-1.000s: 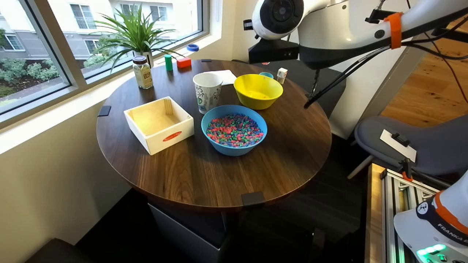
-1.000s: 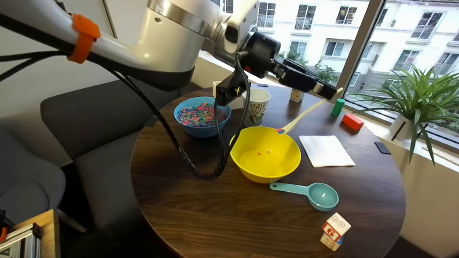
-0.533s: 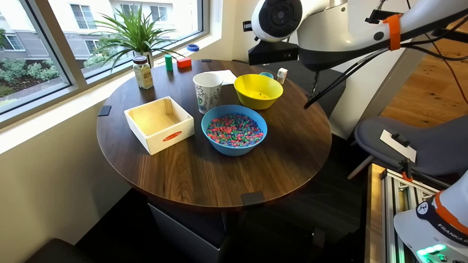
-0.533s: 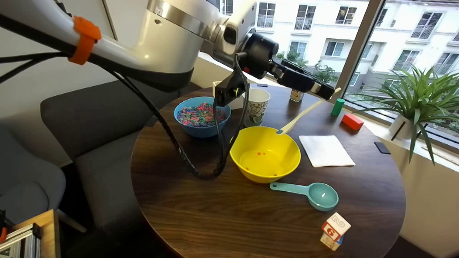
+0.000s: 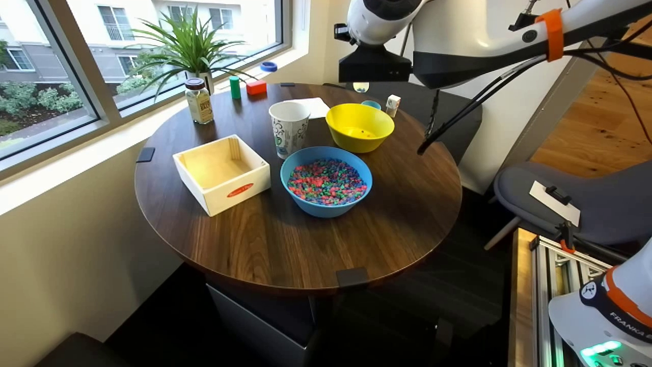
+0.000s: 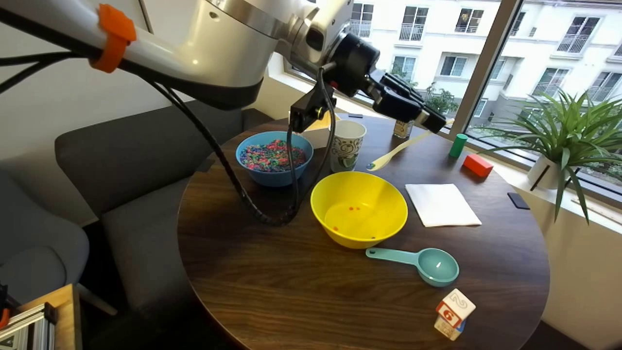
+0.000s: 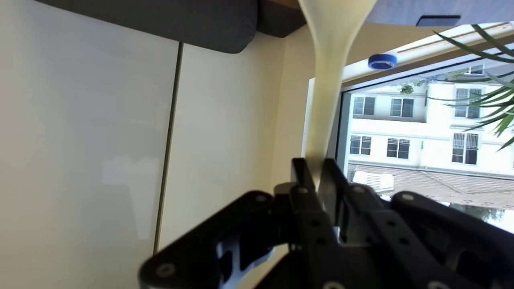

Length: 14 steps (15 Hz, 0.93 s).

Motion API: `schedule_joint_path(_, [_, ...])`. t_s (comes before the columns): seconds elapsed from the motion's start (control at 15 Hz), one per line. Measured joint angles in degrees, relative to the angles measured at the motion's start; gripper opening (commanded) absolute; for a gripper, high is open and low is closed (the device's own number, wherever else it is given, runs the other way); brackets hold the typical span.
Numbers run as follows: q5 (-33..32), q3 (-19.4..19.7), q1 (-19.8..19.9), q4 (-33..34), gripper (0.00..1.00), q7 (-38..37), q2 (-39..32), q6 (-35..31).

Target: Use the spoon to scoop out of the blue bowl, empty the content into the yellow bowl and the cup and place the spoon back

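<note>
1. On the base [image 5: 586, 316] I read "FRANKA"; a block [image 6: 456, 306] shows "6". Writing on the jar [image 5: 199, 104] is too small to read.
2. I have the arm [image 6: 228, 53] stretched over the table [image 5: 249, 239], gripper [image 7: 315, 166] slanting down.
3. My jaws grip the spoon [image 6: 384, 161] by its handle. Its head is in the air; whether over the yellow bowl [image 5: 362, 144], I can't tell.
4. A few bits [image 5: 328, 181] lie in that bowl, many more in the blue bowl [image 5: 326, 210] beside the cup [image 5: 289, 133].
</note>
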<state>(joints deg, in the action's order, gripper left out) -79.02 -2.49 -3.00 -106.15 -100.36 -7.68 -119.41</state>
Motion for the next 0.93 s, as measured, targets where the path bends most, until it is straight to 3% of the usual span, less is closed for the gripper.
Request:
schedule_joint_path(0.47, [4.8,-0.5,-0.4,6.3,0.03,-1.9,-1.4,-4.1])
schedule_joint_path(0.93, [7.1,-1.7,-2.5,14.5,0.03,-4.0,-8.0,-4.8])
